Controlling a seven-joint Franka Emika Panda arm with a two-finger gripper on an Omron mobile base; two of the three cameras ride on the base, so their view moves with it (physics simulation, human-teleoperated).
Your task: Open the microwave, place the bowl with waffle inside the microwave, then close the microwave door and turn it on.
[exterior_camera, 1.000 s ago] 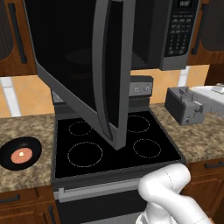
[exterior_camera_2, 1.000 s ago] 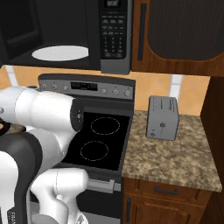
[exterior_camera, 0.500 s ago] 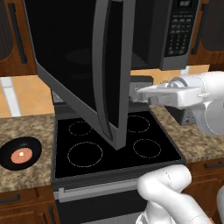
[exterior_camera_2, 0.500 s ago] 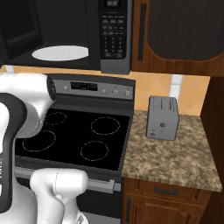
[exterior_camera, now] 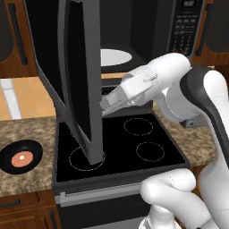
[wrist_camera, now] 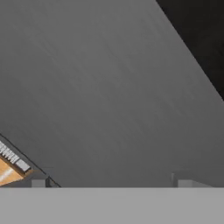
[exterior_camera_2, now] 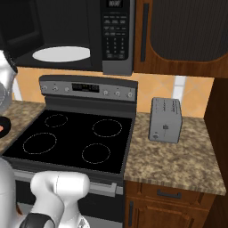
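1 bowl (exterior_camera: 21, 157) sitting left of stove (exterior_camera: 120, 147), waffle (exterior_camera: 22, 158) inside; door (exterior_camera: 80, 76) swung open. Gripper (exterior_camera: 103, 108) pressing behind door, jaws spread wide, holding nothing. Handling likely as light, rigid, slick: pinching rim, keeping level.

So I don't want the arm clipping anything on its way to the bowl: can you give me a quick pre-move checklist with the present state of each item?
1. Microwave door swung open: ok.
2. Microwave cavity free, just the white plate inside: ok.
3. Waffle sits in the bowl on the counter left of the stove: ok.
4. Gripper open and empty: ok; the hand view shows wide-set fingertips.
5. Arm clear of the door: not ok; the hand is pressed close behind it.
6. Path around the door edge to the bowl: cannot tell.
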